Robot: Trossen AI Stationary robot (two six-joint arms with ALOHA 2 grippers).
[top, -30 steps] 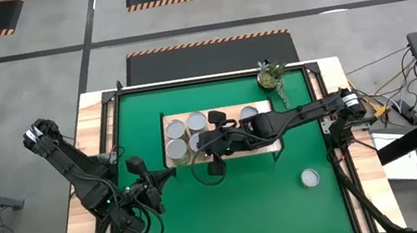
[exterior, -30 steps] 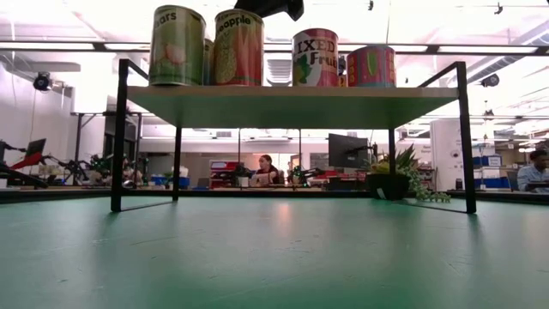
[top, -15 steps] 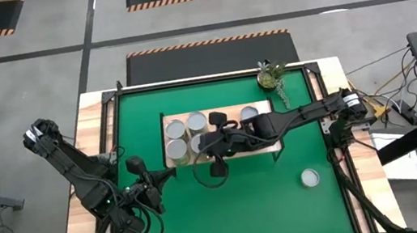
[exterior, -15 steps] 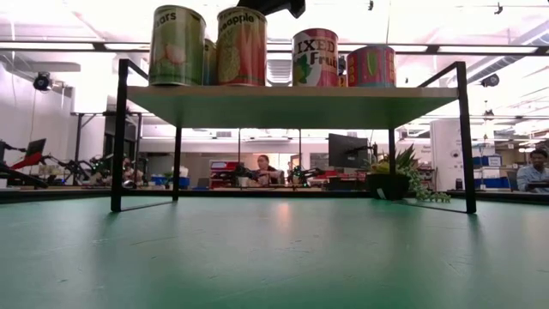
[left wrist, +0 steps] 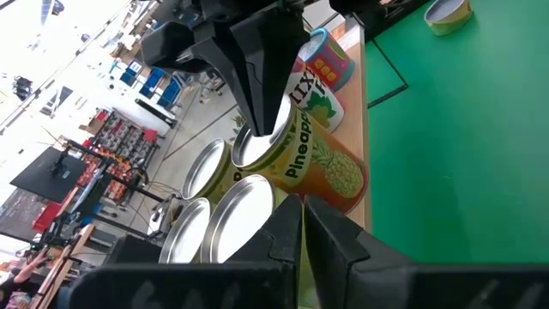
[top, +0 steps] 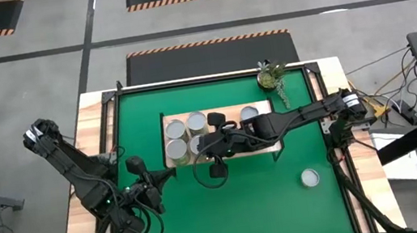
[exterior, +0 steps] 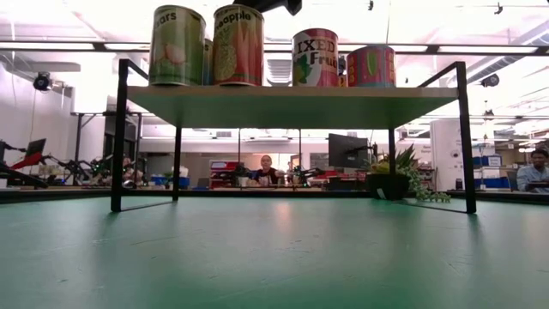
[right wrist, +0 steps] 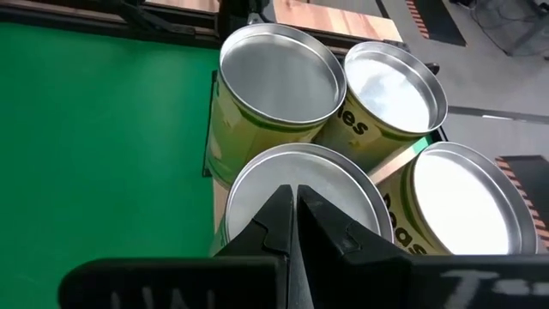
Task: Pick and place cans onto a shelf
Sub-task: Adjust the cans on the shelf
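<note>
Cans [top: 186, 134] cluster on the shelf's [top: 270, 146] left; one can [top: 309, 177] sits apart.

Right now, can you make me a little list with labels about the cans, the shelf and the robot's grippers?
shelf: on the green mat, cans on top
lone can: on the mat, off the shelf
right gripper: shut, above the Pineapple can
left gripper: shut, waiting by the shelf's left end
potted plant: far corner of the mat
</note>
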